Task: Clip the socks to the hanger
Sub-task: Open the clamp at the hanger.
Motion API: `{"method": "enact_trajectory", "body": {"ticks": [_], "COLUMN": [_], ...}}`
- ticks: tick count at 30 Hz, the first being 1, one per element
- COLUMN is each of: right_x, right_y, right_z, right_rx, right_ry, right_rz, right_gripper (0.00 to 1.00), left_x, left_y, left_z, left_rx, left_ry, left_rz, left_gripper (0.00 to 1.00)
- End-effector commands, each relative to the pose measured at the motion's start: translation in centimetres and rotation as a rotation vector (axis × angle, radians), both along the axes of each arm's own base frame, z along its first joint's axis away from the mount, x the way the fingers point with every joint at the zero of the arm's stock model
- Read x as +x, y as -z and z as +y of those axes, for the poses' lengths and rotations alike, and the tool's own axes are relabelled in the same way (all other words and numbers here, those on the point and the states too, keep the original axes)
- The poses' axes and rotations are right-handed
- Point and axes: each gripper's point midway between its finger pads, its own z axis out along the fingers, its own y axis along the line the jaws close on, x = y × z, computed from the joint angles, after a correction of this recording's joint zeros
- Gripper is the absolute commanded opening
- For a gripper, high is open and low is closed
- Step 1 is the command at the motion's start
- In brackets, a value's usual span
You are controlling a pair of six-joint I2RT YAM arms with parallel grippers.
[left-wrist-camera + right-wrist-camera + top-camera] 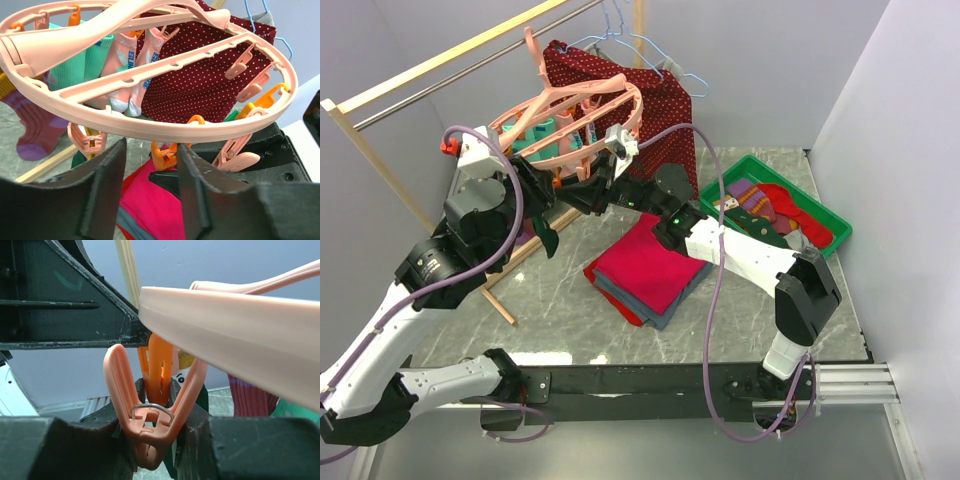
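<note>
Item: sock-clipping, step in hand judged as clip preparation.
- Hanger (570, 120): hung at upper left of the overhead frame. Several socks (132, 65) are already pegged under its rings.
- Right end effector (152, 420): clamped on an orange clip (150, 425) under the rim.
- Left end effector (150, 165): fingers apart just below the ring, an orange clip seen between them.
- Loose socks: kept in a green tray (832, 243) at right of frame.
- Next move, as judged: the left end effector is to close at the hanger. The pinched clip is to be let go by the right one. Close alignment is called for, as the hanger may swing.
- Surface: grey marbled bench (750, 310), carrying a folded red and grey cloth stack (645, 270) at centre.
- Room: plain pale walls; wooden rail (440, 65) at upper left; dotted dark red garment (655, 100) and blue wire hangers (640, 45) at top.
</note>
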Motion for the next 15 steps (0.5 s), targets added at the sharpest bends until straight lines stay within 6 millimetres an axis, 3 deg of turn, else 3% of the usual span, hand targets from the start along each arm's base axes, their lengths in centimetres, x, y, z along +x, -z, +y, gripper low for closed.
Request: {"method": "enact_trajectory", "body": {"ticks": [1,8,15], "right_x": [-0.4,0.2,0.7], "right_y": [-2.5,-2.3,-1.9], "right_z": [-0.9,-0.8,-0.3], "right_rx": [0.058,0.045,0.007], "right_ry": [0.017,0.054,0.107], "right_rz": [-0.048,-0.041,-0.050], "right_gripper": [0.12,0.04,0.02], "left_x": [-0.3,-1.2,-0.4], "left_y": [-1.3,-1.9,-1.2], "left_z": [0.3,-1.0,-1.1], "left_rx": [-0.063,-0.131,-0.133], "left_ry": [-0.005,0.076,0.036], "left_rz": [-0.029,-0.009,0.027], "left_gripper": [0.52,0.66,0.67]}}
